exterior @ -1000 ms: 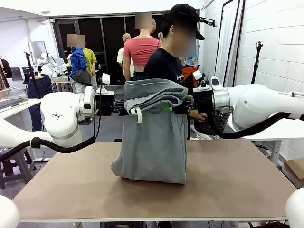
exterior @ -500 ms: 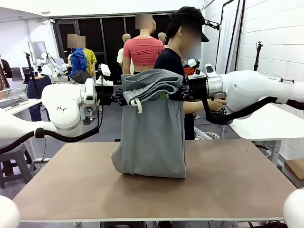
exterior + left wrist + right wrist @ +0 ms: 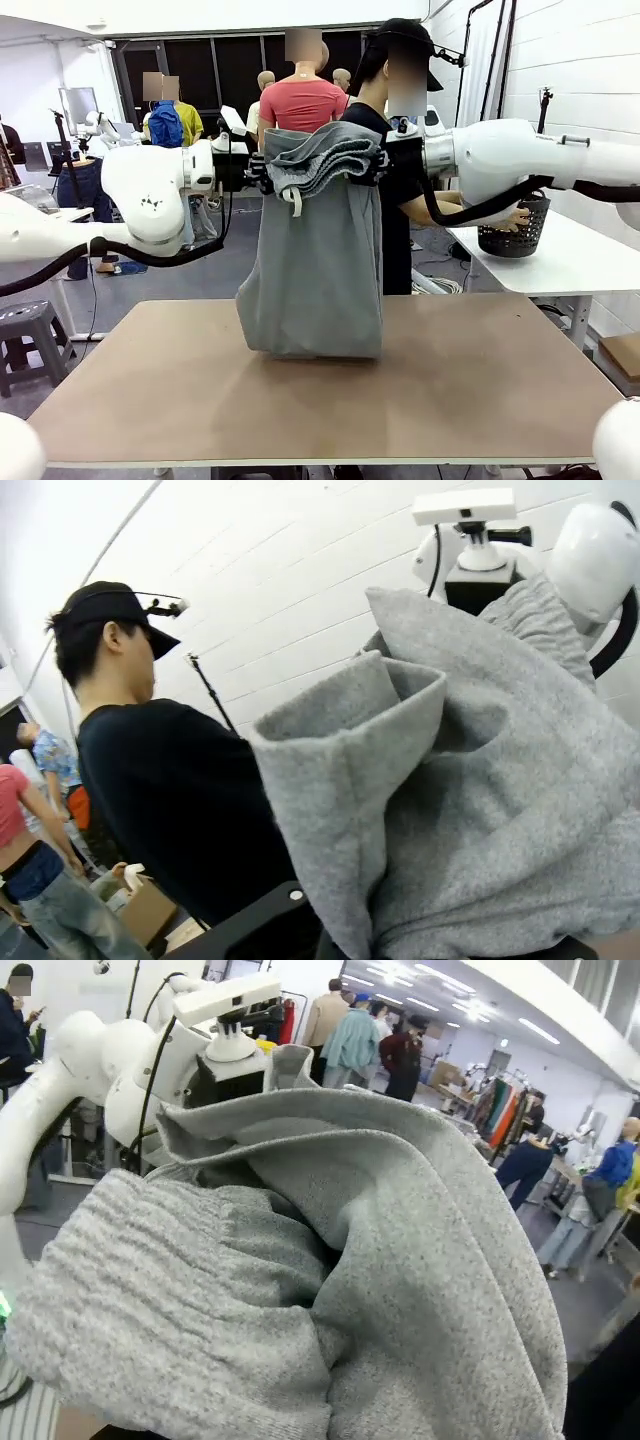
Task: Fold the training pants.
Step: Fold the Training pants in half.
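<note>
Pants (image 3: 320,270) held up high above the table (image 3: 480,390), hanging as a long grey panel from the top edge; lower end touching the board near centre, bunched a little at 7 o'clock. Left gripper (image 3: 258,172) clamped shut on the top edge at 9 o'clock of the bundle, right gripper (image 3: 380,165) clamped shut on the same edge at 3 o'clock. Ribbed waistband (image 3: 325,165) heaped over the top between both grippers, white drawstring (image 3: 294,200) dangling just below. Person (image 3: 385,150) standing behind the cloth at 12 o'clock, hand at a black basket (image 3: 515,232) on the side table at 3 o'clock.

Handling, as a judgement: soft jersey, light, no stiffness at all, so sagging between the two grips and folding by own weight. Not slippery, not fragile, but stretching easily. Best taken at thick edges, the waistband or the doubled fold corners, pinching all layers together; thin single layer likely to slip out or drag crooked.
</note>
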Controlling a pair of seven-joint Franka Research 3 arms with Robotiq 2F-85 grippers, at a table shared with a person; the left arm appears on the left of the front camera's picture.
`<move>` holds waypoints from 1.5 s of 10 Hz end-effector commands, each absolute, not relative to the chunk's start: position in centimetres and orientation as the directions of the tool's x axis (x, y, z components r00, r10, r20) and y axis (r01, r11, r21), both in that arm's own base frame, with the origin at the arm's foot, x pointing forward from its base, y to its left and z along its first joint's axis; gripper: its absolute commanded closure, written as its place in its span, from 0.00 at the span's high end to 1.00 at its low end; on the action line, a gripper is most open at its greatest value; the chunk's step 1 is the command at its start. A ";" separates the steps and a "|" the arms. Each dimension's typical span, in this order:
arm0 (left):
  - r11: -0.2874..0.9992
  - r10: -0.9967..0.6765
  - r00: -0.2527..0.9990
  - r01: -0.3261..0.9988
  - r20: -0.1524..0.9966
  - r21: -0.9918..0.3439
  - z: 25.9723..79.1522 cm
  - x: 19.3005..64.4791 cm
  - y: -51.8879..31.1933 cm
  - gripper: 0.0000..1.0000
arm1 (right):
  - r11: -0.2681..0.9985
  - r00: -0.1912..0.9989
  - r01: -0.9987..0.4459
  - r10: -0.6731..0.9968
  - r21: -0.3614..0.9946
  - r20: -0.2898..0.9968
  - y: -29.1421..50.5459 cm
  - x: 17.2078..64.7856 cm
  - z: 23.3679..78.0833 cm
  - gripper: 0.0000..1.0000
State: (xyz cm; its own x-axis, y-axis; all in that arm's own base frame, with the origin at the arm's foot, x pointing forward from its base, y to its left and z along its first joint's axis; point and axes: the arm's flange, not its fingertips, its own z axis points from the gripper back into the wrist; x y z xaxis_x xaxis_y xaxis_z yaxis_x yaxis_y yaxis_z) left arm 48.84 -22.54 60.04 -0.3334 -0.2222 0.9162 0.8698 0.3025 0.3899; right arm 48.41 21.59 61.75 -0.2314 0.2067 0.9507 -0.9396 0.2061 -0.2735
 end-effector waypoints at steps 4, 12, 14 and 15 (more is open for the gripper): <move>0.396 -0.251 -0.366 0.806 0.896 0.440 58.5 52.6 -22.8 0.00 | 0.245 -0.311 -0.892 0.278 -0.380 0.909 23.3 51.3 60.2 0.00; 0.320 -0.271 -0.179 0.910 0.946 0.264 54.1 50.5 -19.5 0.00 | 0.216 -0.128 -0.957 0.288 -0.194 0.949 21.9 49.2 54.4 0.00; 0.320 -0.270 -0.127 0.923 0.954 0.213 52.6 49.4 -18.9 0.00 | 0.204 -0.056 -0.972 0.278 -0.116 0.959 21.2 48.1 52.5 0.00; 0.320 -0.273 -0.108 0.927 0.956 0.196 51.9 48.9 -18.5 0.00 | 0.200 -0.025 -0.976 0.270 -0.081 0.962 20.9 47.6 51.5 0.00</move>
State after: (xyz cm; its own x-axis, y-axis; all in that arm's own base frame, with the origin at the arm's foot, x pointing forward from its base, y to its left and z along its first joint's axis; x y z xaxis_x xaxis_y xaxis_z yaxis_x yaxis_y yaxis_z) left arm 49.16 -20.32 51.28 -0.1471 -0.2801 0.9486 0.9313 0.2840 0.2282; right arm 48.28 22.28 52.07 -0.0743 0.2729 0.9592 -0.9731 0.1906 -0.1296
